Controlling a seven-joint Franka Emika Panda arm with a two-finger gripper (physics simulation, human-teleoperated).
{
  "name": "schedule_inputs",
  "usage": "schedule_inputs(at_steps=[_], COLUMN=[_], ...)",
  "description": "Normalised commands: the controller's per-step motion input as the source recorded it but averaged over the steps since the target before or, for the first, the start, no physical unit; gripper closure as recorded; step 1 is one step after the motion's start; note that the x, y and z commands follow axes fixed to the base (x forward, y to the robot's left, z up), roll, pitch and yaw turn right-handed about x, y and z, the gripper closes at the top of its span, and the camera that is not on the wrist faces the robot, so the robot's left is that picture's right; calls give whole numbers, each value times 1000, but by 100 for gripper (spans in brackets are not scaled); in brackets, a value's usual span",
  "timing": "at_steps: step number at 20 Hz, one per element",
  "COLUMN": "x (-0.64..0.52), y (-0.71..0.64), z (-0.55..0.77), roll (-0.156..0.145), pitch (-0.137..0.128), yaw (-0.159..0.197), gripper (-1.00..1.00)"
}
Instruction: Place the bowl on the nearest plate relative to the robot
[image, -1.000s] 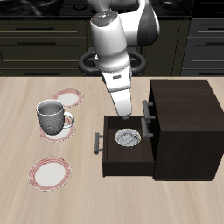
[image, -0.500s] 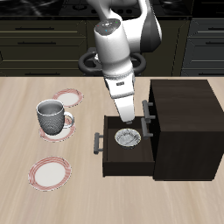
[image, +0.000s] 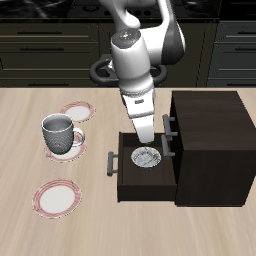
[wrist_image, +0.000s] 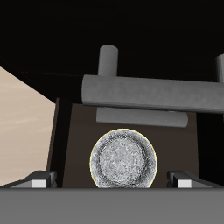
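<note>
Dark wood cabinet (image: 205, 148) is the landmark; its lower drawer (image: 143, 178) stands pulled out toward the plates. Arm hangs over the open drawer, gripper (image: 143, 136) just above it.

Three plates lie on the table beside the cabinet, on the drawer's side. Rearmost plate (image: 77, 110) is nearest the robot base, so I take it as the target. It looks bare. Second plate (image: 64, 147) carries the mug (image: 58, 132). Third plate (image: 57, 197) sits farthest forward, also bare.

Bowl (image: 146, 157) sits inside the drawer, roughly centred on its floor, upright, grey pattern facing up. Wrist view shows the bowl (wrist_image: 125, 160) directly under the camera, with both fingertips (wrist_image: 39, 183) spread wider than the bowl and not touching it. Jaws are apart, nothing held.

Step in hand, as I judge it: descend and grasp the bowl.

Notes for doing it well:
- A shallow bowl gives little to pinch across; shift so one finger drops inside the rim and one outside, then close on the wall.
- Keep clear of the drawer walls and the cabinet face on the way down.
- Lift straight up until the bowl clears the drawer before moving toward the rearmost plate.
- Pass behind the mug, not over it.
</note>
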Motion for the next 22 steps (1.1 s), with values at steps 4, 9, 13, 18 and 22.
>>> schedule_inputs(at_steps=[4,9,13,18,22], x=[-163,-47,64,154,84], y=[-69,-180,-143,-59,137], z=[-135,-71,-55,-36,153], roll=[-5,-23,-17,0,34], pitch=[22,-11,-17,-17,-21], yaw=[-14,-20,-16,14,-10], gripper=[-100,-100,-100,-100,-100])
